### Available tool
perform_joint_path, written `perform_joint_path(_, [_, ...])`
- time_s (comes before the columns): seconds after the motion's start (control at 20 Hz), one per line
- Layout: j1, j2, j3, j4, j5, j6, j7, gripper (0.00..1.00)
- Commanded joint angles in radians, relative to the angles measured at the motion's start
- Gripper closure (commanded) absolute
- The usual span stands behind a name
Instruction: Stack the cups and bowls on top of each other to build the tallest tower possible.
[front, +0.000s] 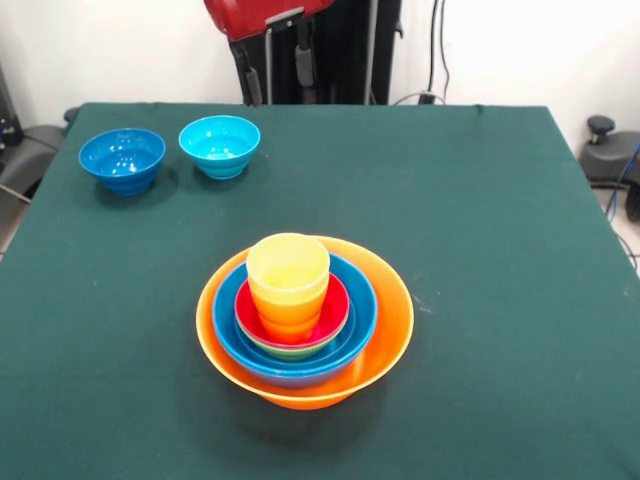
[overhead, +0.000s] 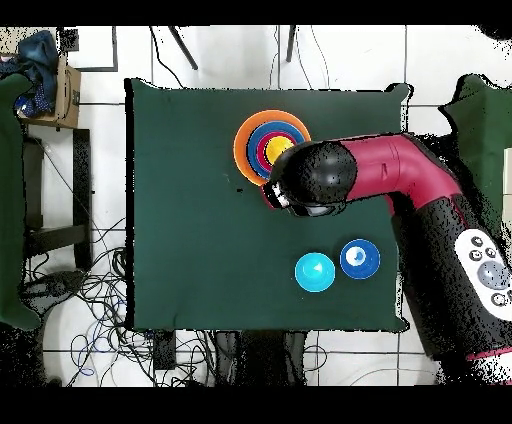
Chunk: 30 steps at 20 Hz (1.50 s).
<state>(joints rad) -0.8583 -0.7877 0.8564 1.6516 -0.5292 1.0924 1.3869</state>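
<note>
We see the tower (front: 304, 320) standing on the green worktop (front: 500, 250), a little toward the edge nearest the front camera and close to the middle of the table's width. Its base is the very large orange bowl (front: 385, 335), which sits directly on the cloth. Nested inside it is a large blue bowl (front: 362, 300); within that we make out a thin green rim (front: 290, 351) and a red bowl (front: 335, 310). A yellow cup (front: 288, 266) stands upright at the top, seated in an orange cup (front: 285, 318) whose lower wall shows beneath it.

Two bowls remain apart from the pile, near the corner of the worktop on the robot's side, at the left in the front view. The dark-blue bowl (front: 122, 158) is nearer that corner, and the light-blue bowl (front: 220, 144) sits just beside it without touching. Both are upright and well away from the tower.

The red and black arm (overhead: 400, 175) reaches across the table in the overhead view, its rounded black head (overhead: 315, 178) hanging at the side of the tower and covering part of the orange bowl's rim. The gripper itself is hidden under that head, but the front view shows that it is open.
</note>
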Motion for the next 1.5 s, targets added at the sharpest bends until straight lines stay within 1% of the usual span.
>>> perform_joint_path(0.05, [-0.031, -0.055, -0.027, 0.105, 0.052, -0.01, -0.009, 0.0])
perform_joint_path(0.2, [-0.056, -0.07, -0.022, 0.167, 0.05, -0.068, -0.013, 0.0])
perform_joint_path(0.25, [-0.07, -0.079, -0.015, 0.195, 0.047, -0.112, -0.009, 0.0])
perform_joint_path(0.3, [-0.074, -0.082, -0.015, 0.208, 0.043, -0.132, -0.005, 0.0])
perform_joint_path(0.5, [-0.088, -0.075, -0.019, 0.263, -0.009, -0.247, 0.003, 0.0])
perform_joint_path(0.55, [-0.085, -0.066, -0.025, 0.267, -0.03, -0.273, 0.004, 0.0])
perform_joint_path(0.65, [-0.077, -0.058, -0.037, 0.271, -0.054, -0.295, 0.002, 0.0])
perform_joint_path(0.85, [-0.066, -0.045, -0.064, 0.28, -0.082, -0.33, 0.005, 0.0])
perform_joint_path(1.1, [-0.042, -0.025, -0.097, 0.266, -0.122, -0.358, 0.026, 0.0])
perform_joint_path(1.35, [-0.006, 0.03, -0.155, 0.237, -0.206, -0.407, 0.046, 0.0])
perform_joint_path(1.5, [0.008, 0.052, -0.176, 0.228, -0.229, -0.419, 0.043, 0.0])
